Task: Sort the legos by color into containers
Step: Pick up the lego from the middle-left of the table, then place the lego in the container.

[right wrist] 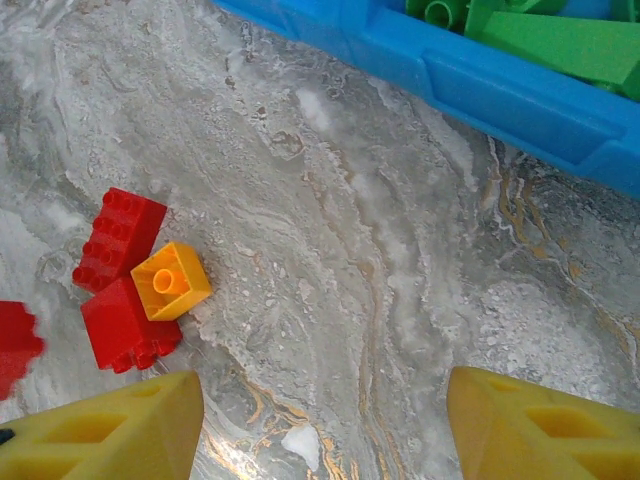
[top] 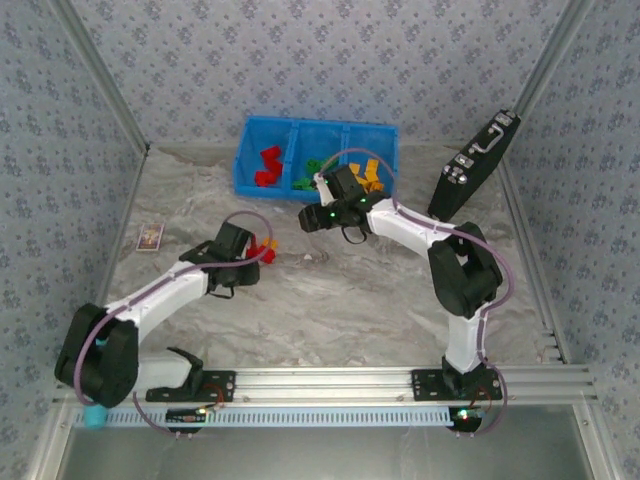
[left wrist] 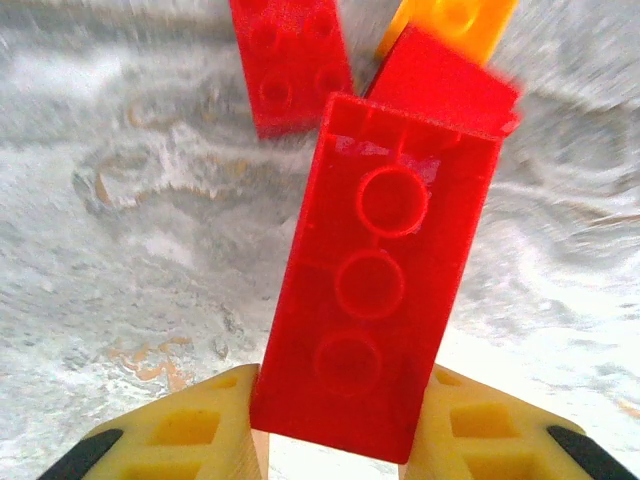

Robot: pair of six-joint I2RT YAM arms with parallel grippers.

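Left pincer (left wrist: 340,440): mine, clamped on a red rectangular plastic brick (left wrist: 375,280), centre frame. Right wrist view: two loose red bricks (right wrist: 118,238) touching a small orange-yellow plastic brick (right wrist: 172,281), lower left. My right pincer (right wrist: 320,420): fingers apart. Bright blue three-compartment plastic bin (right wrist: 500,95), upper right.

Left wrist view: the red brick (left wrist: 375,280) in my left gripper (left wrist: 340,450) covers the inner faces of both fingers, which run off the bottom edge. A second red brick (left wrist: 290,60) is cut by the top edge. An orange brick (left wrist: 455,20), upper right, is cut likewise and blurred. A third red brick (left wrist: 445,85) is mostly hidden behind the one I hold.

Right wrist view: the fingers of my right gripper (right wrist: 322,400) are cut by the bottom edge. A red piece (right wrist: 15,345) is cut by the left edge. The blue bin (right wrist: 480,85) runs off the top and right, and its green bricks (right wrist: 560,40) are cut at the top.

Top view: the card (top: 150,237) at left has print too small to read. The pile of bricks (top: 263,247) is partly covered by my left wrist, so I cannot count them.
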